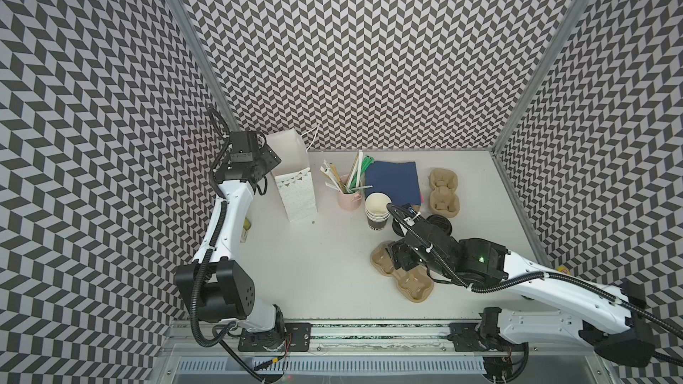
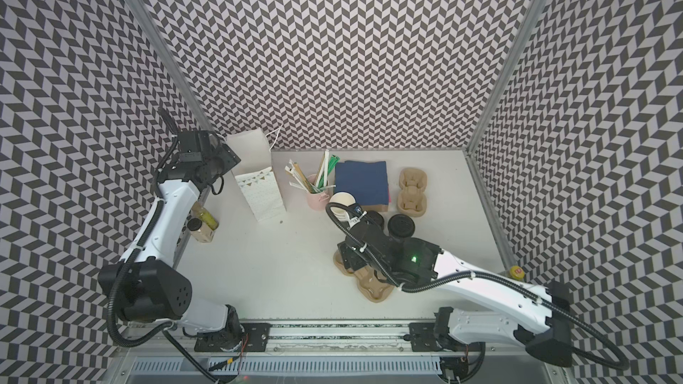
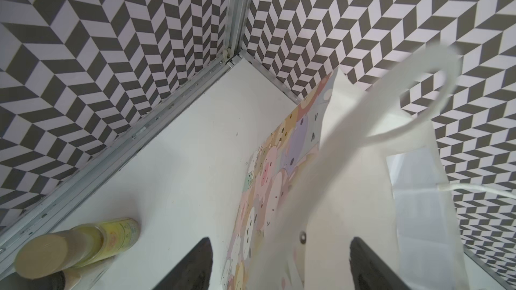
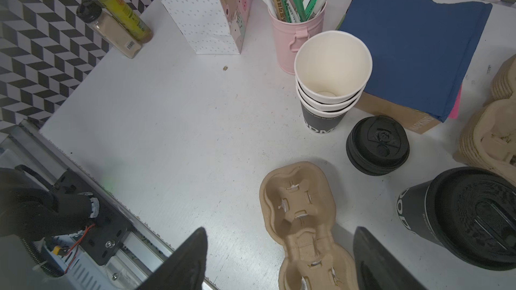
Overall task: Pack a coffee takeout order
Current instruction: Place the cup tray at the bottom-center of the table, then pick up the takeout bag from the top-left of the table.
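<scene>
Right hand [image 4: 280,232]: fingers spread wide, gripping nothing, straddling the near end of the carrier [image 4: 296,210]; contact cannot be told.

Left hand [image 3: 279,241]: fingers wide, one on each side of the bag [image 3: 349,205] rim, not clamped.

Carrier flat on the desk [image 4: 167,107], pockets up, long axis in line with the right hand; lidded cup [image 4: 474,218] upright just beside the carrier; open cups [image 4: 332,79] and spare lids [image 4: 377,146] beyond the carrier's far end; blue napkin [image 4: 413,48] farther beyond.
</scene>
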Robot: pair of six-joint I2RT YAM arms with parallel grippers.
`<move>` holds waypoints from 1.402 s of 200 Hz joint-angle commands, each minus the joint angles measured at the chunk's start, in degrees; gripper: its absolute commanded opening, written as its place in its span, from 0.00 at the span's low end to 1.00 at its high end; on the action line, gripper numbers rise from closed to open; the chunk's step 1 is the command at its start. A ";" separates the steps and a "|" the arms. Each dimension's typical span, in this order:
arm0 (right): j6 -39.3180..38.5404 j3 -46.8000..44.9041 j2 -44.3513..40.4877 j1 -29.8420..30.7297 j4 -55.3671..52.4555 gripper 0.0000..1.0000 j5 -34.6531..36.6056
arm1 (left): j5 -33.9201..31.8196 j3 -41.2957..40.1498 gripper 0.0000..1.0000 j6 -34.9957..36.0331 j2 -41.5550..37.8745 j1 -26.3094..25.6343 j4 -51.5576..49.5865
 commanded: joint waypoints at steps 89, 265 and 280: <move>-0.54 -1.70 -1.39 -0.15 1.03 0.82 0.87 | 1.31 -0.40 0.58 0.75 0.51 -0.40 2.35; -0.15 -2.85 -0.77 -0.13 1.52 0.82 0.61 | 4.08 -0.28 0.15 1.00 1.10 -0.36 2.97; -0.12 -3.00 -0.85 -0.14 1.56 0.83 0.52 | 4.35 -0.59 0.10 1.02 0.65 -0.36 3.23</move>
